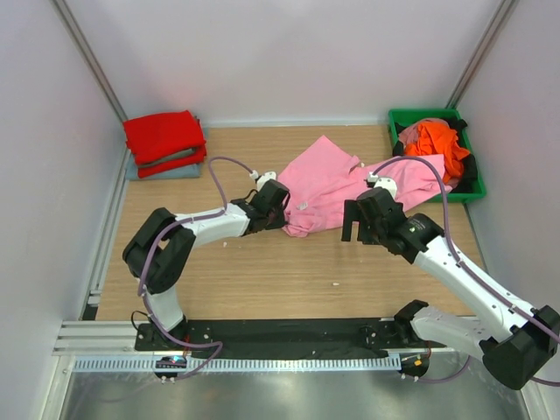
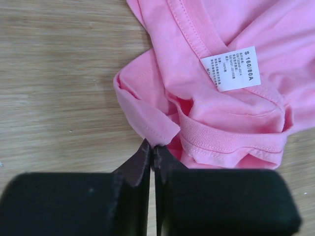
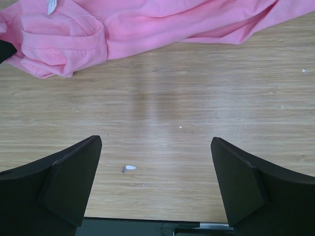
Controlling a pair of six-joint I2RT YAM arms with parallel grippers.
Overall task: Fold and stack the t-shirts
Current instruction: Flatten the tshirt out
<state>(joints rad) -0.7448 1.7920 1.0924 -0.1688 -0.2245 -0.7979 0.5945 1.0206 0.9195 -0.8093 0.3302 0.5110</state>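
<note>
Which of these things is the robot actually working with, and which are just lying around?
Part of the job: pink t-shirt, pinched by the left gripper; red t-shirt folded on the grey-blue t-shirt; orange t-shirt.
Just lying about: green bin holding the orange one; white specks on the table.

A robotics laboratory test cell is indicated: a wooden tabletop [image 1: 262, 280] is enclosed by white panel walls [image 1: 289, 52] on aluminium framing [image 1: 92, 59], and the left arm [image 1: 206, 226] and right arm [image 1: 455, 262] are bolted to a black base plate [image 1: 289, 332].
</note>
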